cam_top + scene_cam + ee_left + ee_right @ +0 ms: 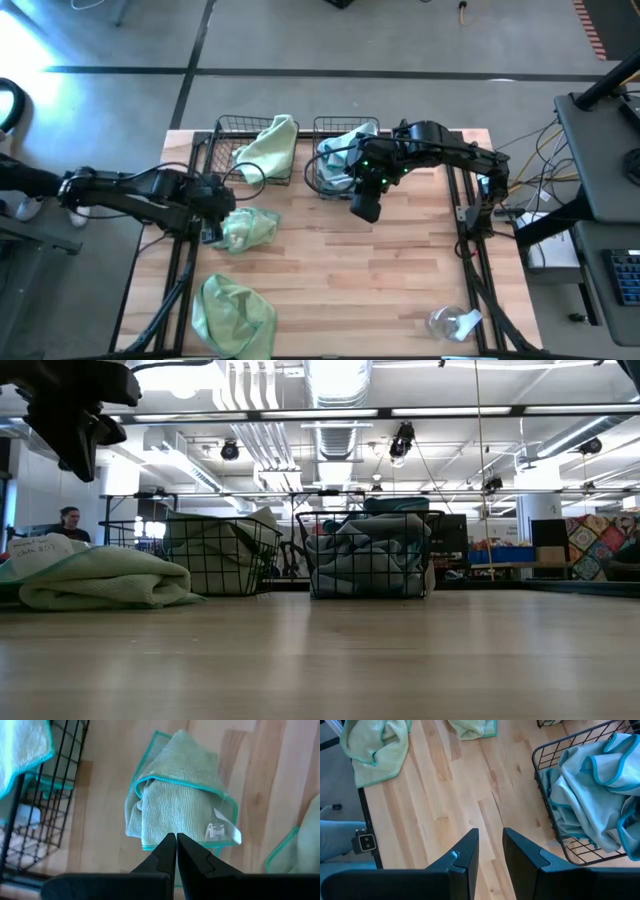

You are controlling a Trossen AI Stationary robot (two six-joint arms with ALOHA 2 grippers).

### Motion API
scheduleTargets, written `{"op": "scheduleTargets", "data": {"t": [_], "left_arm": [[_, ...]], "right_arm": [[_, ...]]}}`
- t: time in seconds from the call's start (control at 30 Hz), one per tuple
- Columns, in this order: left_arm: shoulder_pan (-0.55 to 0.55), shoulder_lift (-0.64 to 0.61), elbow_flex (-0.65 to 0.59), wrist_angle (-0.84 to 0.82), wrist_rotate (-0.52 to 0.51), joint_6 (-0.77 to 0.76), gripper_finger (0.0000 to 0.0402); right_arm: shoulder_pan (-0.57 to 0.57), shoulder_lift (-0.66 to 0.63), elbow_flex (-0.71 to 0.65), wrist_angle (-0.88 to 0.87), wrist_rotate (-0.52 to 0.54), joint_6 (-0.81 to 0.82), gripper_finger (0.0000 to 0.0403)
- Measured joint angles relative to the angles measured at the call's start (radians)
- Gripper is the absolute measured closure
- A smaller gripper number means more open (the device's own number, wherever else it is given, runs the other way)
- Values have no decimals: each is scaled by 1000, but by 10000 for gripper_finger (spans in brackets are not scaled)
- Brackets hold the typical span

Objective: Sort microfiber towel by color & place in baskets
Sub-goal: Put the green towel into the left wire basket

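While poised above a crumpled light green towel (pixel 175 800) near the table's left edge, left gripper (pixel 176 851) pinched fully shut, fingertips pressed together, nothing between them; hangs well above the cloth, not touching it. Same towel seen from above (pixel 248 228) lying on the wooden table (pixel 380 290) just in front of the left wire basket (pixel 222 150). White label (pixel 216 830) showing on the towel's teal-trimmed edge.

Right gripper (pixel 490 851) partly open, a narrow gap between the fingers, empty, hovering over bare wood just in front of the right wire basket (pixel 545 765). Seen from above, sits at (pixel 365 200), beside that basket's front.

Left basket holding a light green towel (pixel 270 145) draped over its rim. Right basket holding pale blue-grey towels (pixel 592 790), heaped above the rim (pixel 370 550).

Second loose light green towel (pixel 232 315) bunched at the table's front left corner, well apart from both grippers. Clear plastic item (pixel 450 322) near the front right corner.
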Motion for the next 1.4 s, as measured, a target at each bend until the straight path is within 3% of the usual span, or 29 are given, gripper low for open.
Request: {"op": "scheduleTargets", "data": {"t": [0.2, 0.53, 0.93, 1.13, 1.27, 1.4], "left_arm": [[0, 48, 28, 5, 3, -138, 402], [0, 84, 39, 34, 174, -166, 396], [0, 133, 28, 57, 193, -172, 293], [0, 161, 28, 56, 125, -87, 253], [0, 176, 28, 57, 18, -35, 251], [0, 195, 28, 66, -8, -14, 251]], "right_arm": [[0, 0, 0, 0, 0, -44, 321], [0, 0, 0, 0, 0, -51, 321], [0, 0, 0, 0, 0, -51, 321], [0, 0, 0, 0, 0, -64, 321], [0, 0, 0, 0, 0, -81, 321], [0, 0, 0, 0, 0, -103, 321]]}}
